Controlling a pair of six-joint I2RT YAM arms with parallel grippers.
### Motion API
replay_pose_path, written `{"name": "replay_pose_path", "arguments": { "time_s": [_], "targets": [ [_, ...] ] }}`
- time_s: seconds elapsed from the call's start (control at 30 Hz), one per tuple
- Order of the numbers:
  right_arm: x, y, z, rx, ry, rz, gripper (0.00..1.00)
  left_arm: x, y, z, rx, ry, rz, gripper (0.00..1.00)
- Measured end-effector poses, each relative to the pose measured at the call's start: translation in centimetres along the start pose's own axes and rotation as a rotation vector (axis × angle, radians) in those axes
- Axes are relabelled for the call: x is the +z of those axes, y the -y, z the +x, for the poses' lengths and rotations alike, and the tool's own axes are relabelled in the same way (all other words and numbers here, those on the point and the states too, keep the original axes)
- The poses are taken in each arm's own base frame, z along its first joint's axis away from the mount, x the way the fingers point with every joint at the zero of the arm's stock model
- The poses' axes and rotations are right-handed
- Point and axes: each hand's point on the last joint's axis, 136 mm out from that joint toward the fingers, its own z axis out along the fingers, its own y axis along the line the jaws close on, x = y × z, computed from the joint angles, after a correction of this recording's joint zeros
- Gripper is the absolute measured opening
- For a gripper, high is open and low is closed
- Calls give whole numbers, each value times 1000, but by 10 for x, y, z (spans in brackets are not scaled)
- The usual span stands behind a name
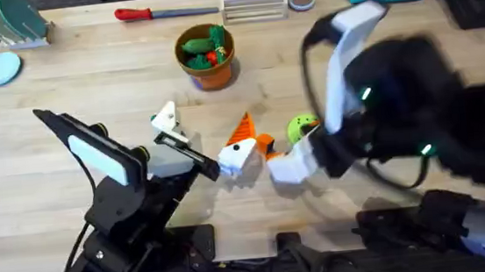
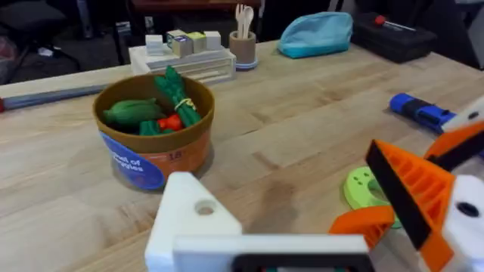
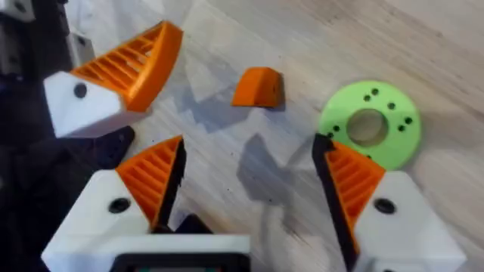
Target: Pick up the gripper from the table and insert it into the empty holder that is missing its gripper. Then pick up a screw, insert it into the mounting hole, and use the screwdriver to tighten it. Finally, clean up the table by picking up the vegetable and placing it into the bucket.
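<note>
With the vegetable (image 2: pixel 133 112) already in the bucket (image 1: pixel 208 68) at the bench's (image 1: pixel 52 170) far middle, the released right end effector (image 3: pixel 249 204) should centre over its target before clenching; left end effector's (image 1: pixel 227 164) state I cannot tell.

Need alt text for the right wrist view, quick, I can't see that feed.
The right gripper, open, hangs low over the wooden table. A green disc with holes and a small orange piece lie ahead; another white-and-orange finger sits nearby.
</note>
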Motion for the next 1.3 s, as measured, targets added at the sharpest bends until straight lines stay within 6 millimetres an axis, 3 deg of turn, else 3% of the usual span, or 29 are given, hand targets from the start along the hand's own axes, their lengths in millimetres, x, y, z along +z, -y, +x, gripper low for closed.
{"name": "replay_pose_path", "arguments": {
  "time_s": [0.2,0.5,0.7,0.83,0.87,1.0,1.3],
  "targets": [
    [25,1,19,-59,-26,116,994,0,-7,-1,0,4,-38,993],
    [59,0,-7,-62,48,160,971,-1,-21,-4,0,21,-122,993],
    [65,2,-11,-62,61,175,820,-2,-23,-4,0,23,-132,993],
    [65,3,-12,-65,67,184,535,-2,-23,-4,0,23,-132,993],
    [65,3,-12,-65,67,184,516,-2,-23,-5,0,23,-133,993],
    [65,3,-12,-65,65,181,630,-2,-23,-5,0,23,-135,993],
    [68,2,-11,-66,57,175,548,-2,-23,-5,0,23,-135,993]
  ]
}}
